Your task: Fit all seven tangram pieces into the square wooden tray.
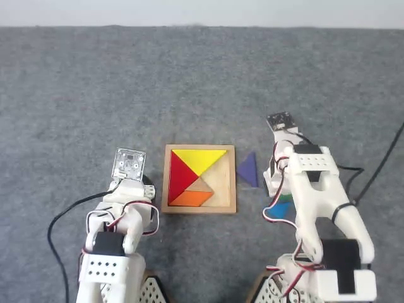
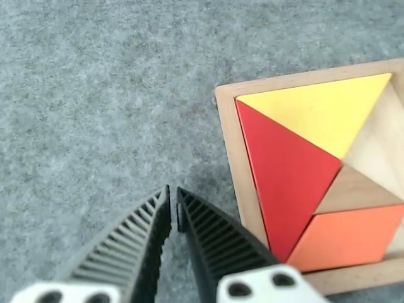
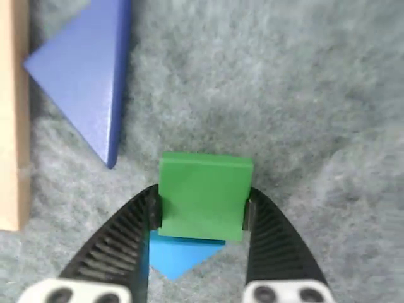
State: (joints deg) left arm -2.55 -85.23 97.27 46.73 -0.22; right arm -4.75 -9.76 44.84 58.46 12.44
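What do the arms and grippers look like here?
The left arm and right arm are white plastic with black motor blocks, thin red and white wires at the joints and black cables trailing off. The left gripper and right gripper have black ribbed fingers on white bases.

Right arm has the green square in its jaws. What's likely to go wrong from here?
1. The green square overlaps the light blue triangle; if they touch, the lift may drag the triangle along.
2. The dark blue triangle lies between the square and the wooden tray; a low carry could knock it.
3. The right arm's jaws grip two opposite edges, so they may foul the yellow piece or wood-coloured triangle on insertion.
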